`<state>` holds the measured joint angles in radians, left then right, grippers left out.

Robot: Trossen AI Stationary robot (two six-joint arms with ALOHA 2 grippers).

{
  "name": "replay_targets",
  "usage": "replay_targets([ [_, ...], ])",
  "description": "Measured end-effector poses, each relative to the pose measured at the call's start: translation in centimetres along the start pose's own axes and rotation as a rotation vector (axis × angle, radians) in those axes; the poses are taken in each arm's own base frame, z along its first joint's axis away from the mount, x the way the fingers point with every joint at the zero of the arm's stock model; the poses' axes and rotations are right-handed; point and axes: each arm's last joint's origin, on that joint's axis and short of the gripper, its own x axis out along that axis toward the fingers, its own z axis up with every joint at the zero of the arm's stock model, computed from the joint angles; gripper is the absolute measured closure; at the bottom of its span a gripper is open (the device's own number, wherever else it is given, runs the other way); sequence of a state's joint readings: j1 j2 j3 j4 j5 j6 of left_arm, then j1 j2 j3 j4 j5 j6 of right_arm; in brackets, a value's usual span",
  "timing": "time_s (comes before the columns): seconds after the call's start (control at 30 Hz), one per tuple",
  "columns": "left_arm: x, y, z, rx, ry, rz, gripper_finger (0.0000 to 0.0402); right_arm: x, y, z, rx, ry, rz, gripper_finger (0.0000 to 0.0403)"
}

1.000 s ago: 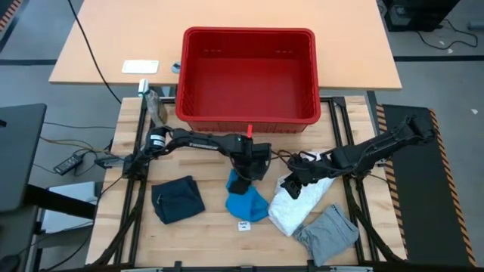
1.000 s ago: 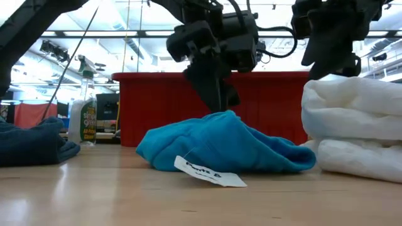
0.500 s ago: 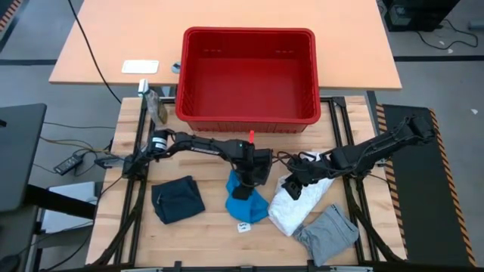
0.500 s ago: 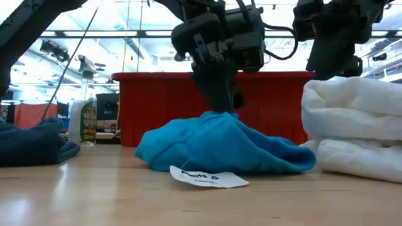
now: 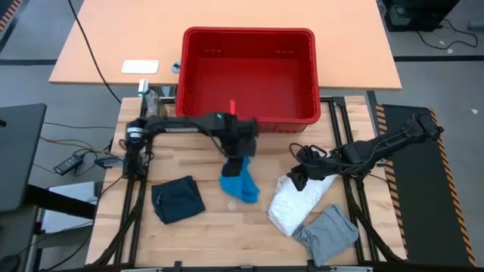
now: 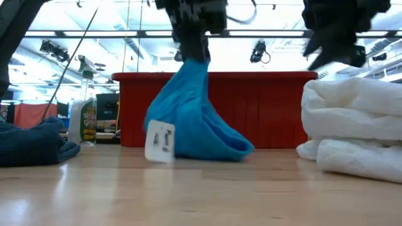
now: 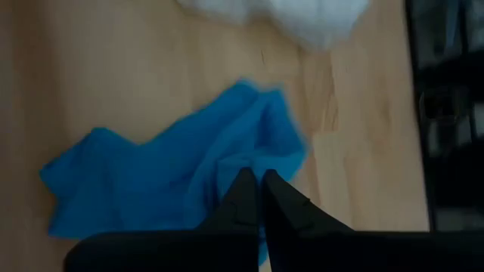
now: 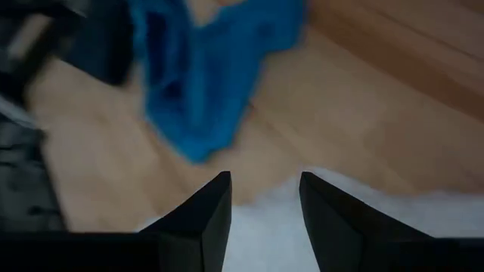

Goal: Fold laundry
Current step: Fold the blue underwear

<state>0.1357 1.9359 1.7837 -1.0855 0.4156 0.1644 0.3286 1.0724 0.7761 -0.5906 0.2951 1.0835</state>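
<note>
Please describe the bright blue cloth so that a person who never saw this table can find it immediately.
Start at the red basket at the table's far side; just in front of it, the left claw is shut on the bright blue cloth, which hangs with its lower end on the wood. It alone is bright blue, lifted and carries a white tag.

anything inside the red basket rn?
Nothing visible inside the red basket: the high view shows a bare red floor. Only the strip along its near wall is partly covered by the left gripper, shut on the blue cloth.
</note>
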Motion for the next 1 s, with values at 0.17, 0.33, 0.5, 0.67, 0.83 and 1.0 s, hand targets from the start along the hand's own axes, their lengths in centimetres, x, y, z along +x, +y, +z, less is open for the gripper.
replay_targets([
  [0.17, -6.9, -1.0, -1.0, -0.034, -0.177, 0.063, 0.04, 1.9, 1.7, 0.3, -0.042, -0.139, 0.159, 0.0236],
  [0.33, -12.8, -3.2, -2.5, -0.054, -0.358, 0.163, 0.0401, 4.7, 3.1, 0.1, -0.242, -0.34, 0.233, 0.0223],
  [0.5, -16.2, -5.0, -4.0, -0.055, -0.469, 0.205, 0.0401, 6.6, 3.2, 0.4, -0.416, -0.48, 0.048, 0.0203],
  [0.67, -18.1, -6.1, -5.1, -0.073, -0.527, 0.218, 0.0401, 7.3, 2.7, 1.3, -0.369, -0.574, -0.078, 0.0178],
  [0.83, -18.5, -6.9, -5.5, -0.061, -0.532, 0.209, 0.0401, 9.0, 2.5, 3.1, -0.333, -0.527, 0.097, 0.0155],
  [1.0, -18.1, -7.7, -5.7, -0.022, -0.494, 0.075, 0.0401, 11.3, 1.8, 4.6, -0.353, -0.498, 0.207, 0.014],
])
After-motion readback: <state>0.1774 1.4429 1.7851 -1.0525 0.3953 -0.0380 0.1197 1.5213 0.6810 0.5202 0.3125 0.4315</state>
